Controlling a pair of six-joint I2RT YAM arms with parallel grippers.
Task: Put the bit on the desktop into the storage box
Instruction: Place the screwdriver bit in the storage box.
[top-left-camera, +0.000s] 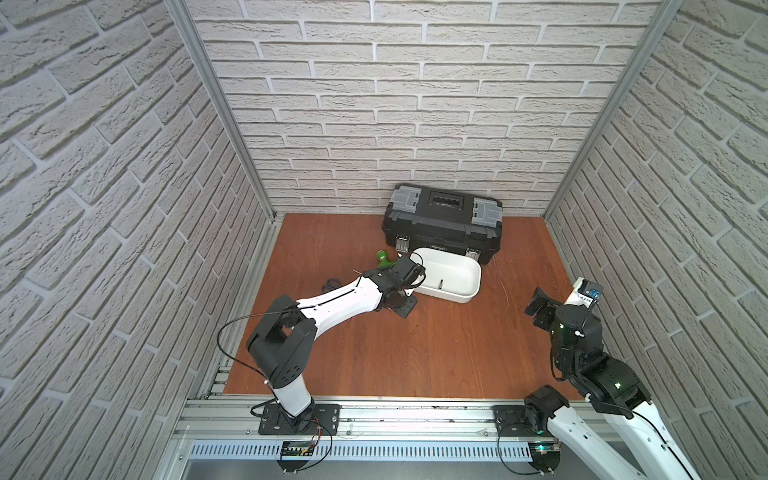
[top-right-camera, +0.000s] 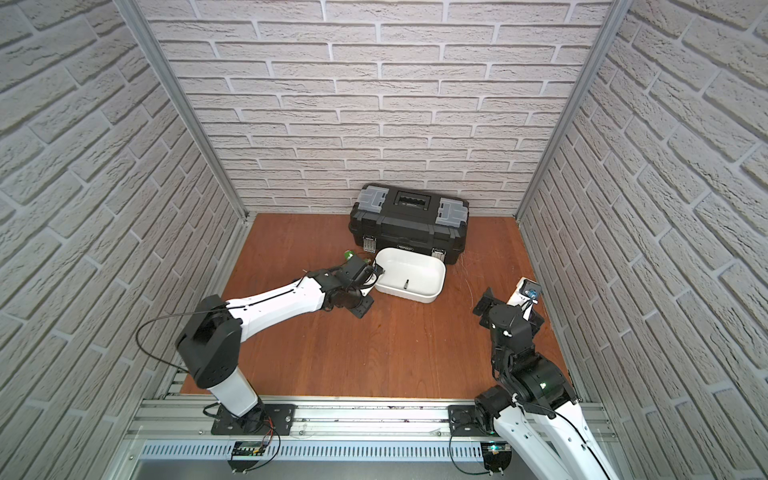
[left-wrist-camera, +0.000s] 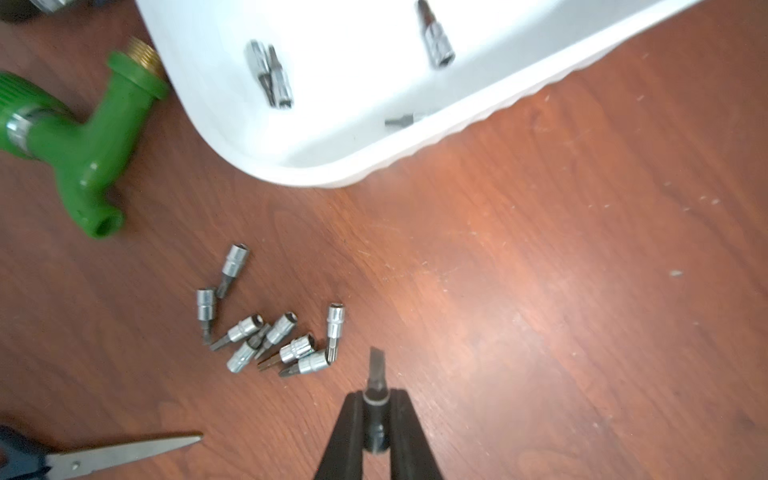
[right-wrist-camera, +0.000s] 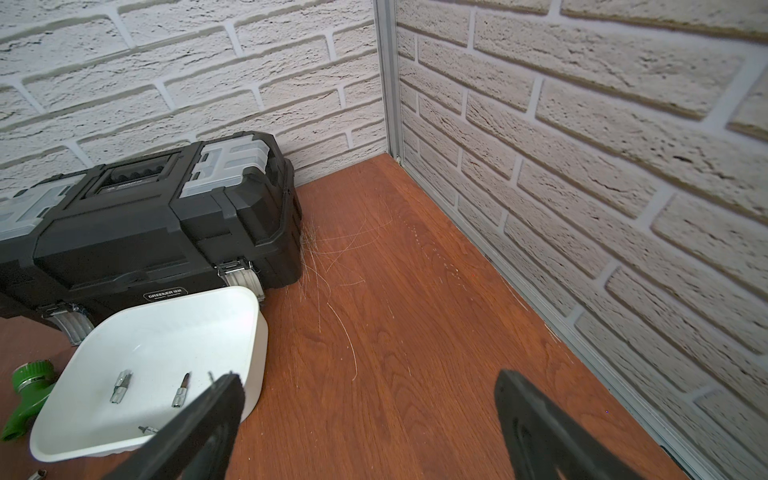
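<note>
Holding a bit (left-wrist-camera: 376, 372), left jaws pinched shut on it beside box (left-wrist-camera: 307, 172); lift over rim, release low inside. Right jaws wide, empty.

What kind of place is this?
Probably a robot test cell dressed as a workshop: white brick-pattern wall panels in aluminium frames, a reddish-brown wood-grain desktop, and a black plastic toolbox with grey latches.

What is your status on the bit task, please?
Left gripper shut on one bit. Right gripper open, empty. Storage box holds several bits; more loose bits on desktop. Nothing between gripper and box.
</note>
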